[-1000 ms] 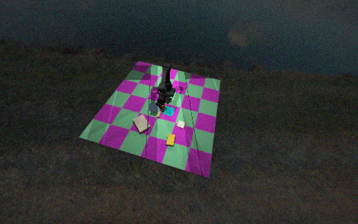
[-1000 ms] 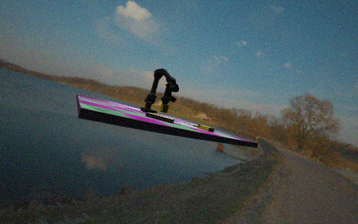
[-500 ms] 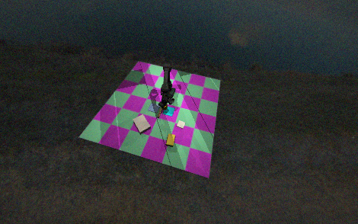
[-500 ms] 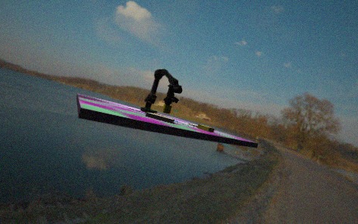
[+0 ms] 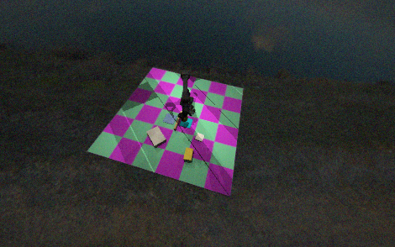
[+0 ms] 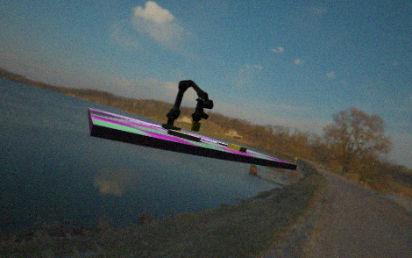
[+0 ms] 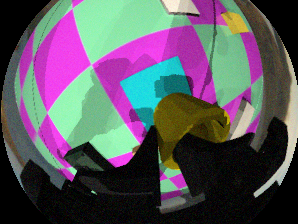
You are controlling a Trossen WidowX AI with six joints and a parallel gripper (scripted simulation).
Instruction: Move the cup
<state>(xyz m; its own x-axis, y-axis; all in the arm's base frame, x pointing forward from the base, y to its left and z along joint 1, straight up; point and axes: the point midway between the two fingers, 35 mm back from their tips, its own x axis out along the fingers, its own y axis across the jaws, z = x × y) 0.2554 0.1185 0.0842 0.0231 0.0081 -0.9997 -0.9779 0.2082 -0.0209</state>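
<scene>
The cup [image 6: 195, 126] [image 7: 182, 112] is dark yellow and looks about upright in the exterior view. My gripper [image 6: 195, 122] [image 7: 159, 127] is shut on the cup and points down. The cyan pad [image 5: 189, 124] [image 7: 150, 85] lies under and beside the cup on the checkered table. The cup seems a small gap above the surface. The blue-lilac pad [image 5: 169, 119] lies left of the cyan pad in the top view. No marbles can be made out; the cup's inside is mostly hidden.
A thin orange-brown bar [image 5: 176, 124] stands between the pads. A beige box [image 5: 156, 136] [image 7: 242, 120], a small white block [image 5: 199, 137] [image 7: 181, 6] and a yellow block [image 5: 188, 155] [image 6: 237, 147] [image 7: 235, 22] lie beyond the pads, away from the arm's base.
</scene>
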